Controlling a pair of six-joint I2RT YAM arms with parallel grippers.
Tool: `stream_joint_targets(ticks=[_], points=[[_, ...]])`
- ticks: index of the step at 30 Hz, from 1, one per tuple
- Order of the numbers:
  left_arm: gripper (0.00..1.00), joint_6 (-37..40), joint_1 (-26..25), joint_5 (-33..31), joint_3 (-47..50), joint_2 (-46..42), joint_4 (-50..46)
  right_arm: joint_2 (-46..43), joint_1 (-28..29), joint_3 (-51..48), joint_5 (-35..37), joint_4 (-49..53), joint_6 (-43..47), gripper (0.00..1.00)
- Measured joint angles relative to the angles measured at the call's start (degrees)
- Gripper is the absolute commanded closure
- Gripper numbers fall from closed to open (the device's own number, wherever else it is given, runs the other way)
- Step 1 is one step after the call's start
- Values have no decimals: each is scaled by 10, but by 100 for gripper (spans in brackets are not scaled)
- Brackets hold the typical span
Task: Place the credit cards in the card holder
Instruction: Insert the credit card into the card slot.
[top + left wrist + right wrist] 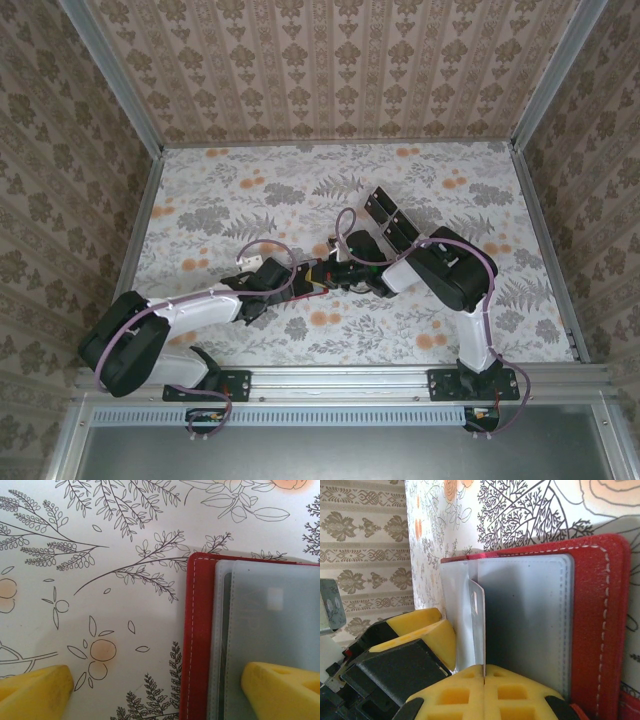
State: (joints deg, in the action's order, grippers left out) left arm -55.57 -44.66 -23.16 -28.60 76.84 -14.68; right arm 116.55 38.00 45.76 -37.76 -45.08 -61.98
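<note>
The card holder (199,640) is a red stitched wallet lying open on the flowered table, its greyish sleeves (270,630) facing up. My left gripper (160,692) is open wide across the holder's edge: one yellow finger (35,692) is over the bare table and the other (282,690) is over the grey sleeve. My right gripper (484,669) is shut on a thin credit card (481,625), seen edge-on and standing against the grey sleeves of the card holder (592,630). In the top view both grippers (300,278) (338,274) meet at mid-table. More black credit cards (384,207) sit behind them.
Another group of black cards (402,234) sits close behind the right arm's forearm (440,265). The left gripper's yellow finger (422,630) stands just left of the held card. Patterned walls with metal rails (140,215) enclose the table on three sides.
</note>
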Motion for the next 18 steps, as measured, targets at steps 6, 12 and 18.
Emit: stream_joint_targets(ticks=[6, 12, 18], points=[[0, -2, -3, -3, 0, 0, 0, 2, 0, 0, 0, -7, -12, 100], [0, -4, -3, -3, 1, -1, 0, 5, -3, 1, -2, -11, -16, 100], [0, -4, -4, -5, 4, -1, 4, 9, -5, 6, -2, -11, -17, 100]])
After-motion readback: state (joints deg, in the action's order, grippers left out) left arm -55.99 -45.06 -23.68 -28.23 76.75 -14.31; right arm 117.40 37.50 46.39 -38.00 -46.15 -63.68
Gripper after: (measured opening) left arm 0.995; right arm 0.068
